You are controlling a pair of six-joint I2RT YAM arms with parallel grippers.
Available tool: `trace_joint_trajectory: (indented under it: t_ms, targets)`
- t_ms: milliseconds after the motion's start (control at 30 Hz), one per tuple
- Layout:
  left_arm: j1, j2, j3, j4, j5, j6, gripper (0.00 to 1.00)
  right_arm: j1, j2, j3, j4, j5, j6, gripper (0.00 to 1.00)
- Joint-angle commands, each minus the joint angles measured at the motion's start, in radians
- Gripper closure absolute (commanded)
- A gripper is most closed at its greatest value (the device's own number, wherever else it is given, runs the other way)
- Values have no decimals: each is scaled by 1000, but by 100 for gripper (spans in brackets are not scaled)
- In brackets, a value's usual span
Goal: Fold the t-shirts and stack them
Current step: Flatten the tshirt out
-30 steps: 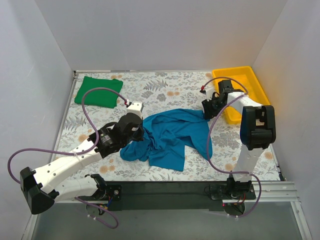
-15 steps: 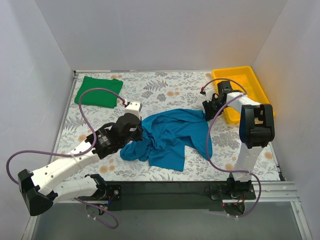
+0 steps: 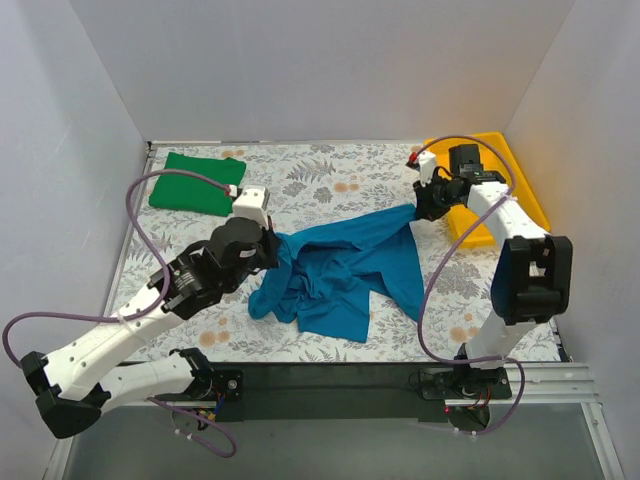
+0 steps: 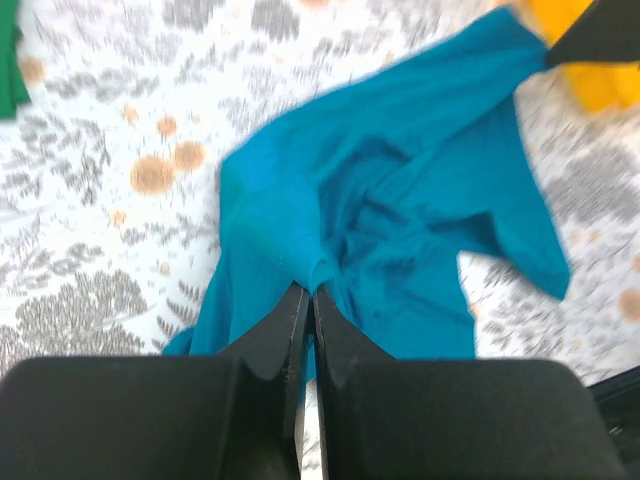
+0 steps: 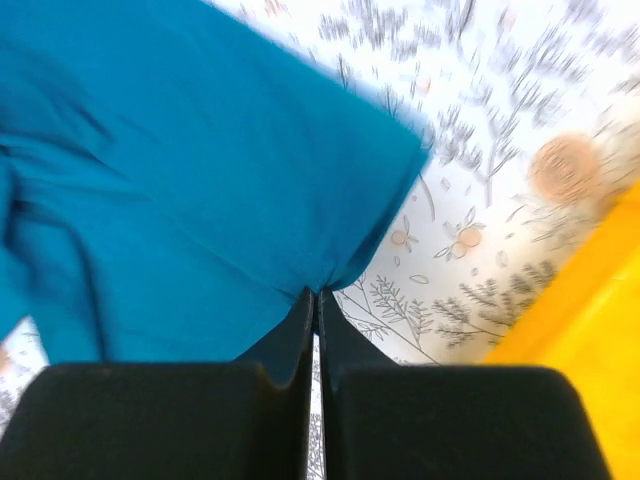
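Observation:
The teal-blue t-shirt [image 3: 340, 270] lies crumpled at mid-table, stretched between both arms. My left gripper [image 3: 272, 246] is shut on its left edge; in the left wrist view the cloth [image 4: 380, 200] bunches at the closed tips of the left gripper [image 4: 311, 290]. My right gripper [image 3: 422, 206] is shut on the shirt's upper right corner and holds it lifted; in the right wrist view the fabric [image 5: 200, 180] hangs pinched in the right gripper [image 5: 316, 293]. The green t-shirt [image 3: 197, 183] lies folded at the far left corner.
A yellow plastic tray [image 3: 497, 178] stands at the far right, just beside the right gripper, and shows in the right wrist view [image 5: 590, 310]. White walls close in the floral tablecloth [image 3: 330, 180] on three sides.
The right gripper closed on the teal shirt's corner and pulled it almost straight up. The left arm lifted its edge slightly leftward, so the shirt is drawn out between them.

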Motion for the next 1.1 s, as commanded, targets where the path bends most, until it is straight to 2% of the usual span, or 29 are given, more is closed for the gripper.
trace_joint_trajectory:
  t_ms: [0,167,333,567,833,967,1067]
  targets:
    - [3,-71,109,51,-91,46,100,-5,-151,84,-61,-116,-56,99]
    - [2,-125,226,123,-142,139,100,-14,-330,206,-128,-188,-79,99]
    - [2,-141,390,198,-143,233,100,-25,-454,399,-130,-178,-63,99]
    - [2,-183,566,307,-36,352,100,-66,-572,641,-90,-101,9,99]
    - [2,-168,706,373,208,383,100,-165,-654,827,47,-7,133,99]
    - [2,-128,781,389,254,385,100,-192,-652,919,102,56,157,99]
    - [3,-111,815,412,230,414,100,-194,-634,945,125,91,159,99]
